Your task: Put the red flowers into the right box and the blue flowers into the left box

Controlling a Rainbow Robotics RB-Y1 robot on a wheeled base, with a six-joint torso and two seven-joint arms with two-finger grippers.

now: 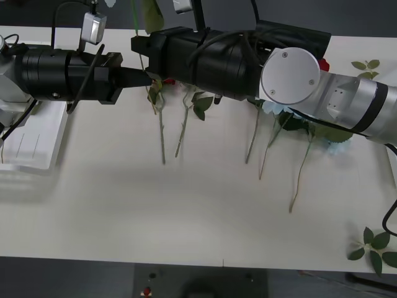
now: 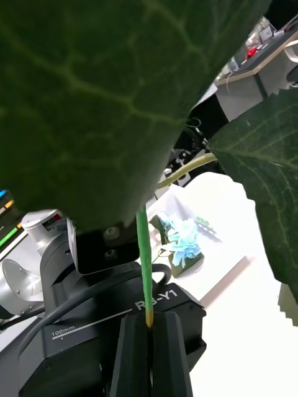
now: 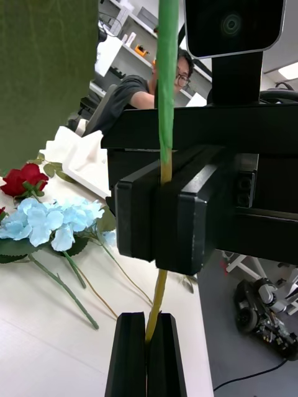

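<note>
A long green flower stem (image 1: 141,62) stands upright between my two arms; its bloom is out of view. My left gripper (image 1: 144,78) (image 3: 148,347) is shut on the stem's yellowish lower end. Just above it, my right gripper (image 1: 138,45) (image 2: 151,353) is shut on the same stem, having reached across from the right. Red flowers (image 3: 25,177) and blue flowers (image 1: 273,108) lie in a row on the table with their stems toward me. The left box (image 1: 37,139) sits under my left arm. A white box (image 3: 81,158), apparently the right box, lies beyond the flowers.
Loose green leaf sprigs lie at the table's front right corner (image 1: 372,245) and at the back right (image 1: 366,64). Another blue flower (image 2: 183,242) lies on a white surface beyond my left arm. My right arm (image 1: 291,77) covers the heads of most flowers.
</note>
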